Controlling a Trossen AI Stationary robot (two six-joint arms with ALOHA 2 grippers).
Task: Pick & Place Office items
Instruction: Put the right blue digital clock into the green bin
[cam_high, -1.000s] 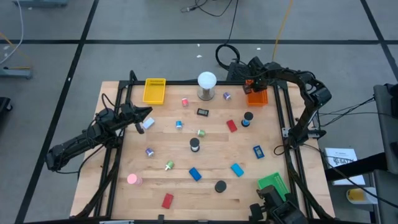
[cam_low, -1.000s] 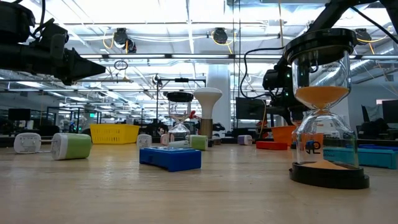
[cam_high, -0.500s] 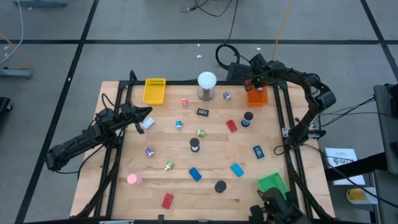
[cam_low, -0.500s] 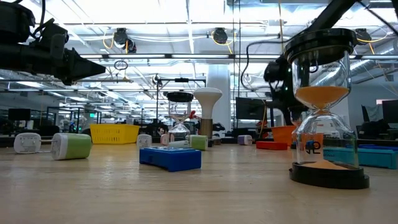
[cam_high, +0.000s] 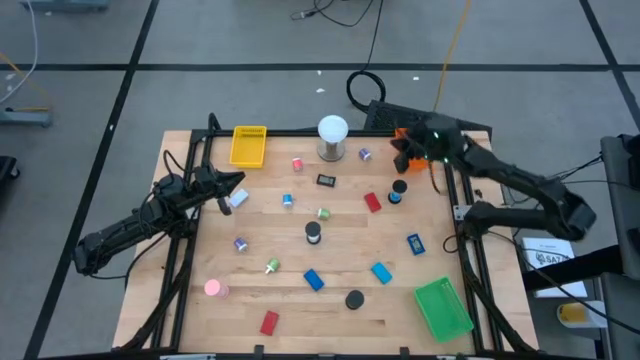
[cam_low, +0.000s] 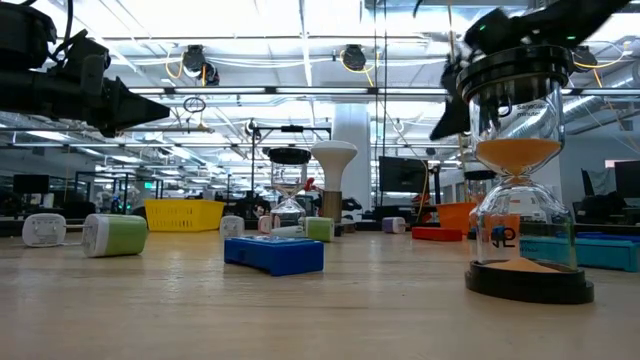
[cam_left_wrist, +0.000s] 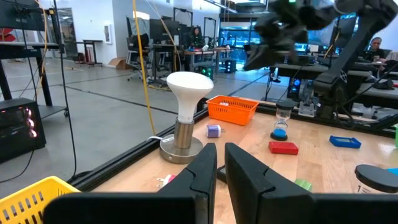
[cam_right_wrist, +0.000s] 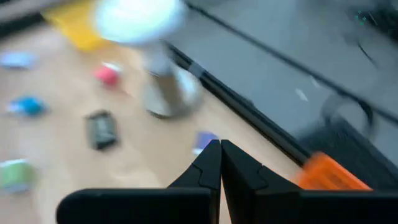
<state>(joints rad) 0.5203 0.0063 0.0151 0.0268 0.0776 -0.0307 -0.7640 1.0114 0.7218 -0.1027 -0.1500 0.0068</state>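
Note:
The office items lie scattered flat on the wooden table (cam_high: 300, 255): red blocks (cam_high: 372, 202) (cam_high: 269, 322), blue blocks (cam_high: 314, 281) (cam_high: 381, 272), a pink round piece (cam_high: 213, 288), and small purple (cam_high: 366, 154) and green (cam_high: 272, 266) bits. My right gripper (cam_high: 402, 155) hangs shut and holding nothing above the orange tray (cam_high: 418, 160) at the far right, slanting toward the white bulb; it is blurred in its wrist view (cam_right_wrist: 220, 155). My left gripper (cam_high: 236, 188) waits level at the table's left edge, its fingers (cam_left_wrist: 205, 171) nearly together with nothing between them.
A white bulb on a metal base (cam_high: 332, 137) stands at the far middle. A yellow tray (cam_high: 248, 146) sits far left and a green tray (cam_high: 442, 308) near right. Three hourglasses (cam_high: 313, 232) (cam_high: 398, 189) stand upright among the items. A black frame (cam_high: 185, 250) rims the table.
My right gripper has risen from over the orange tray, and its arm has drawn back toward the table's right edge. The gripper has tipped up from pointing steeply down to slanting only a little below level. Nothing on the table has moved.

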